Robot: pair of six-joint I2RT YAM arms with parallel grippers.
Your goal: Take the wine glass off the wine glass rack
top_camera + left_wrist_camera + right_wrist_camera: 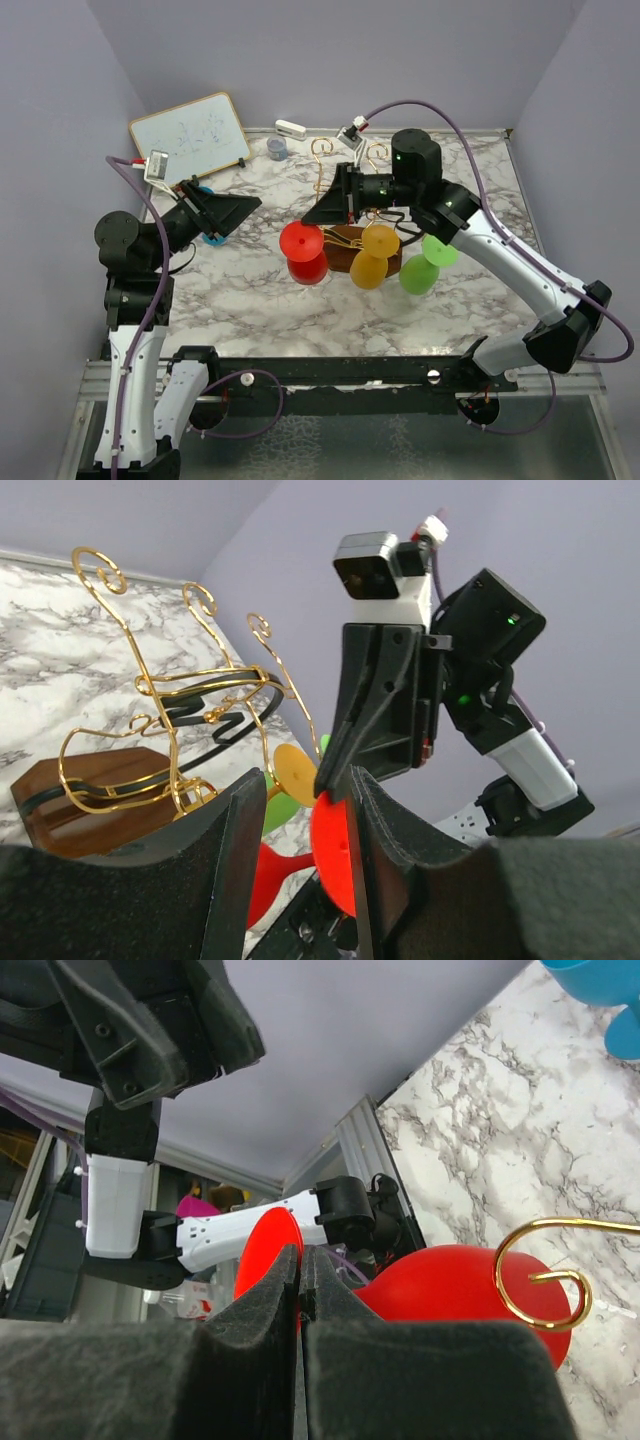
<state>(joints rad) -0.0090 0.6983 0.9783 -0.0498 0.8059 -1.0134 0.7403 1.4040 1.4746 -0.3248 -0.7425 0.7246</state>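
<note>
Right jaws closed — beside red wine glass (304, 255)

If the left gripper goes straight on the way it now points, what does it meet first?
Probably the left gripper first meets the round foot of the red plastic wine glass, framed between its open fingers; the right gripper seems to pinch that foot's rim. Depth is unclear.
</note>
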